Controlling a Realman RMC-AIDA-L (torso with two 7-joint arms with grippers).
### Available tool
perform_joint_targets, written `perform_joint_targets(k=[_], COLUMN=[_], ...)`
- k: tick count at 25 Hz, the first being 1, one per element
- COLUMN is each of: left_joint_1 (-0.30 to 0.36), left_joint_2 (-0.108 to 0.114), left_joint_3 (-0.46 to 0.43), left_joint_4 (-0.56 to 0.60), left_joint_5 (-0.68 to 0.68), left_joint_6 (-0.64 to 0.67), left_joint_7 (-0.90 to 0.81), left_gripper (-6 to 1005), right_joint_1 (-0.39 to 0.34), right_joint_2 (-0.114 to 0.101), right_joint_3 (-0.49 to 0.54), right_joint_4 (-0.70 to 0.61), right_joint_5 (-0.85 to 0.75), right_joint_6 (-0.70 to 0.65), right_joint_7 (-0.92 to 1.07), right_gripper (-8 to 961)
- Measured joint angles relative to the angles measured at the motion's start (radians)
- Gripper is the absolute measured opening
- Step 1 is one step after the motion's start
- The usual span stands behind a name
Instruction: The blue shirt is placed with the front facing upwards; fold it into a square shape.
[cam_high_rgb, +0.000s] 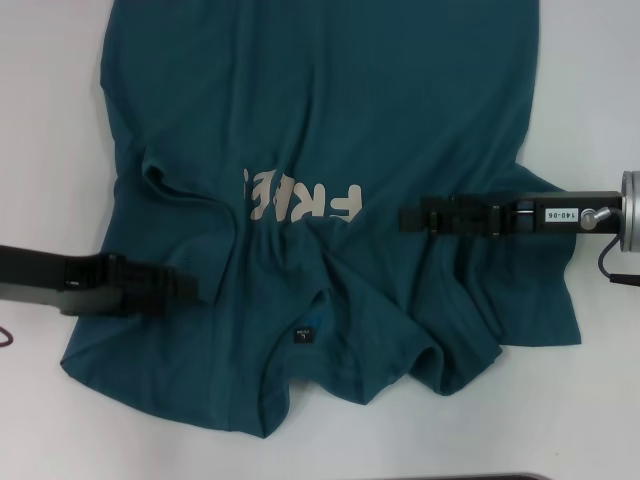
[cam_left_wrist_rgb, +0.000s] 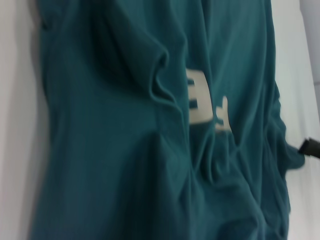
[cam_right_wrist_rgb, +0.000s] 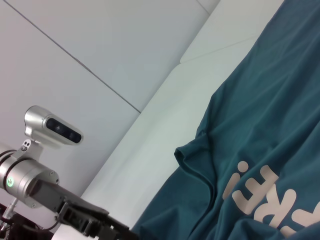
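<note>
The left hand (cam_high_rgb: 185, 287) reaches in from the robot's left, its tip over the shirt's shoulder zone near the wrinkled cloth beside the collar. Whether its fingers are parted or pinching fabric, I cannot tell: the dark tip blends into the cloth. The right hand (cam_high_rgb: 410, 217) comes in from the opposite side, level with the chest print, its tip just beside the last letter of the lettering (cam_high_rgb: 303, 200); its finger state is likewise unreadable.

Between and under both lies the blue shirt (cam_high_rgb: 330, 90), front up on the white bench (cam_high_rgb: 50, 100). Its collar and small neck label (cam_high_rgb: 302, 337) point toward the robot, and the body runs away from it to the far edge, so the long axis lies front-to-back, crosswise to both arms. The near part is bunched: ridges run from the left sleeve to the print and fan out below the lettering toward the right sleeve (cam_high_rgb: 545, 300), which lies flat past the right hand.

The hands stand on either side of the shirt's midline, neither clearly nearer. The coming move probably depends on each hand gathering its own side.
</note>
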Motion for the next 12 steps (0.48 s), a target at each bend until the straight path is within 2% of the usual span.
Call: perform_joint_targets(k=[8, 12], left_joint_1=[0.009, 0.008], left_joint_2=[0.005, 0.007], left_joint_3=[-0.011, -0.078], left_joint_4=[-0.002, -0.014], left_joint_5=[0.002, -0.015], left_joint_6=[0.035, 0.025], left_joint_7=[0.002, 0.01], left_gripper=[675, 674], right_joint_1=[0.0, 0.001], right_joint_2=[-0.002, -0.003], right_joint_3=[0.0, 0.0], right_joint_4=[0.004, 0.005], right_joint_5=[0.0, 0.0], right_joint_6=[0.002, 0.002], right_joint_7=[0.0, 0.0], right_gripper=[942, 942])
